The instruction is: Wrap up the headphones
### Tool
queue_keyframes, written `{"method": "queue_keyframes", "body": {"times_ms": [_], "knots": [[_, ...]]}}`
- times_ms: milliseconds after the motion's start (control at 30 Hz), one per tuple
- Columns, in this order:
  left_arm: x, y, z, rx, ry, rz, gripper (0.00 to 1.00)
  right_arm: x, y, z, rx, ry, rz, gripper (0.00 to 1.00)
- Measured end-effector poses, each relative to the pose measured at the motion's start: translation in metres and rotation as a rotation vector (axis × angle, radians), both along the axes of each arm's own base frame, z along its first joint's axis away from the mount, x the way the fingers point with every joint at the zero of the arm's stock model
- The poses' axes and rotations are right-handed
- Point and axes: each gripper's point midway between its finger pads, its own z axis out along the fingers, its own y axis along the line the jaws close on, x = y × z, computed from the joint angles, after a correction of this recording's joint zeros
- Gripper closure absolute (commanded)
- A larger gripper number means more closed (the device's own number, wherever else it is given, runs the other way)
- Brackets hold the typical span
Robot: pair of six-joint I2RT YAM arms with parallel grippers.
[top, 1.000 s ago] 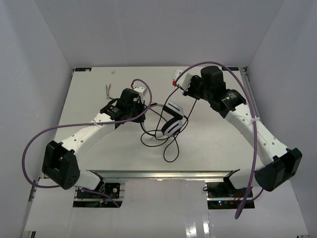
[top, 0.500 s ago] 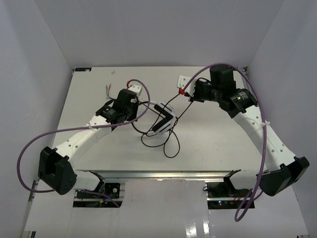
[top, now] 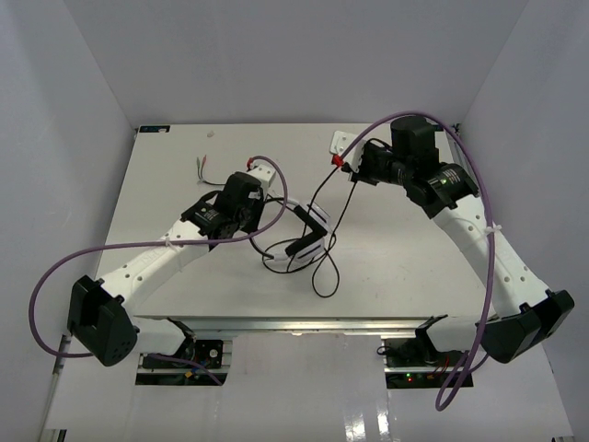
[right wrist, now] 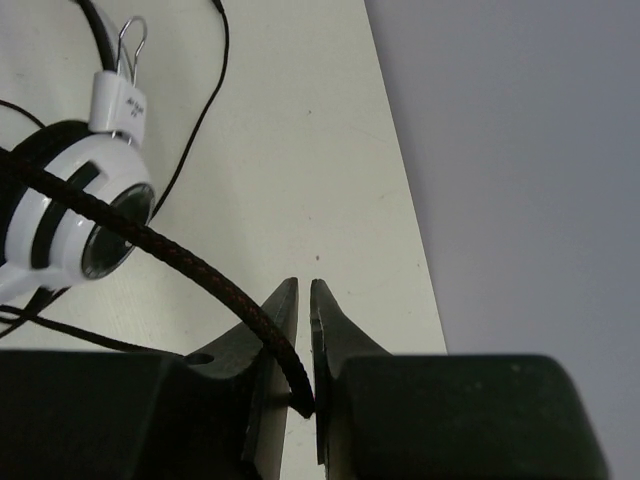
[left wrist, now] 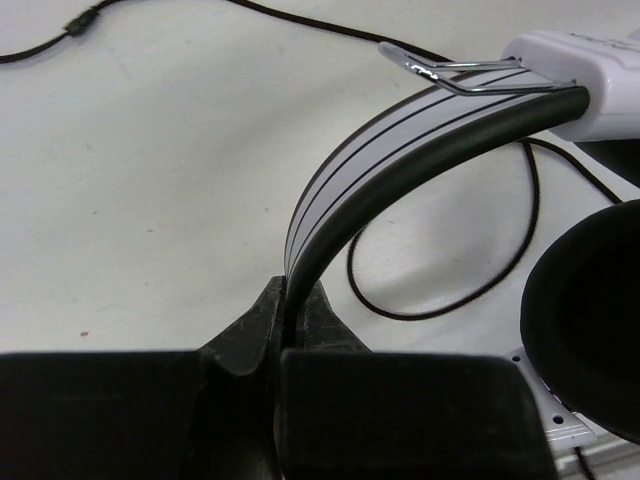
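**Black and thin, so slipping out easily**

Pinching the white headband [left wrist: 400, 125] of the headphones [top: 311, 230] in the left hand [left wrist: 293, 310], with both fingers pressed hard together on it. Holding them near the middle of the tabletop [top: 414, 267], between the two arms. Hard telling whether hanging just above it or resting on it.

Gripping the black cable [right wrist: 170, 253] in the right hand [right wrist: 303, 300], up toward the far side. Squeezing almost together around it, with only a thin slit showing higher up.

Risking a slip here, with so thin a cable sliding out of that small grip during a pull. Maybe tugging too hard as well, and twisting the headband or yanking it out of the left hand. Possibly catching the cable on the metal clip [right wrist: 126, 45] above the earcup [right wrist: 70, 215]. Also dragging the loose loops lying on the tabletop into a knot. Or leaving the far end, with its coloured plugs [top: 201, 168], trailing behind.

Counting now:
- one pair of headphones
- one cable
- two earcups showing in the left wrist view, one in the right
- one metal clip
- two hands
- two purple robot cables [top: 405, 114]
- a little bunch of coloured plugs, too tiny for counting
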Motion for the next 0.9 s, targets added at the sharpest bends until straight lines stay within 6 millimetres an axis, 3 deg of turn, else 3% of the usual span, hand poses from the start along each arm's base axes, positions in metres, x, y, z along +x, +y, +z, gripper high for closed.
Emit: {"method": "queue_keyframes", "body": {"times_ms": [167,333,467,633,900], "knots": [[-0.015,-0.017,-0.011,0.003,0.036,-0.077,1.0,0.0,0.005,-0.003,0.021,0.032,0.003,0.83],[-0.016,-0.02,-0.012,0.004,0.038,-0.096,1.0,0.012,-0.006,-0.001,-0.028,-0.024,-0.072,0.76],[-0.01,-0.008,-0.012,0.055,0.005,-0.056,1.0,0.009,-0.014,-0.004,-0.083,-0.052,-0.063,0.73],[-0.004,0.015,-0.012,0.154,-0.035,0.028,1.0,-0.016,-0.015,-0.006,-0.121,-0.028,0.039,0.73],[-0.005,0.035,-0.016,0.227,-0.051,0.087,1.0,-0.041,-0.019,0.03,-0.082,-0.09,0.095,0.73]]}}
